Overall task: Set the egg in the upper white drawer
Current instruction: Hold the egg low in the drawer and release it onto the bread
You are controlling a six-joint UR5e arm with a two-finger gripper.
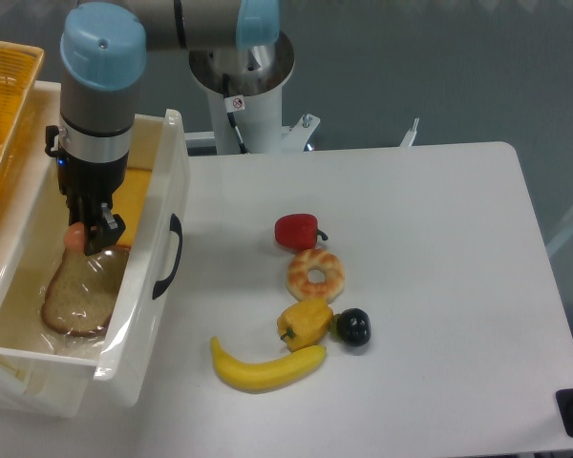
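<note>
The upper white drawer point(160, 181) stands pulled open at the left, with its black curved handle point(170, 256) facing the table. My gripper point(84, 237) reaches down inside the drawer. Its fingers are closed on the small brownish-pink egg point(73, 235), which shows at the left of the fingertips. The egg hangs just above the far end of a slice of bread point(76, 291) that lies on the drawer floor. Part of the egg is hidden by the fingers.
A yellow wicker basket point(5, 95) sits at the upper left behind the drawer. On the table lie a red pepper point(297, 230), a doughnut point(316, 274), a yellow pepper point(304, 322), a black round fruit point(353, 326) and a banana point(265, 368).
</note>
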